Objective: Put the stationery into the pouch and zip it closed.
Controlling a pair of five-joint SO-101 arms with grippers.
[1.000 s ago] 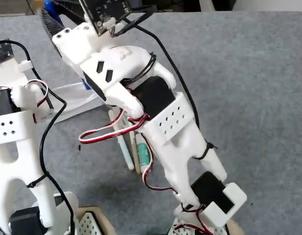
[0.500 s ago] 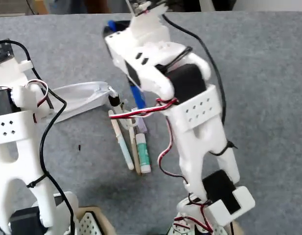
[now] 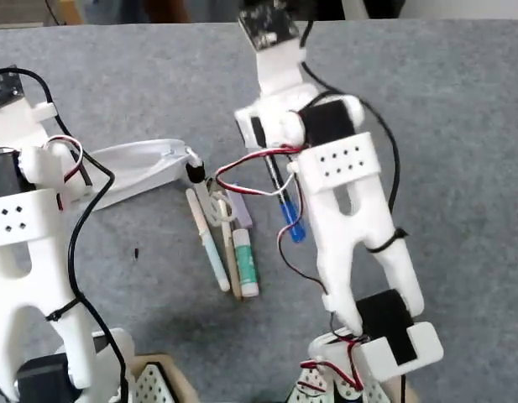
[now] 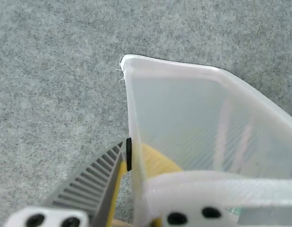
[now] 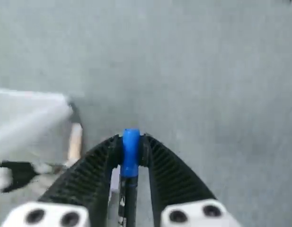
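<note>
Jaws of the right gripper point(image 5: 130, 142) are clamped on a blue-capped pen point(image 5: 130, 158), held over the bench point(image 3: 460, 126). The left gripper point(image 4: 135, 163) pinches the clear pouch point(image 4: 183, 113) by its edge, well apart from the pen.

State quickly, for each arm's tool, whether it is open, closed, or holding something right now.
Left tool: closed on the edge of the translucent pouch.
Right tool: closed on the blue-capped pen.
</note>
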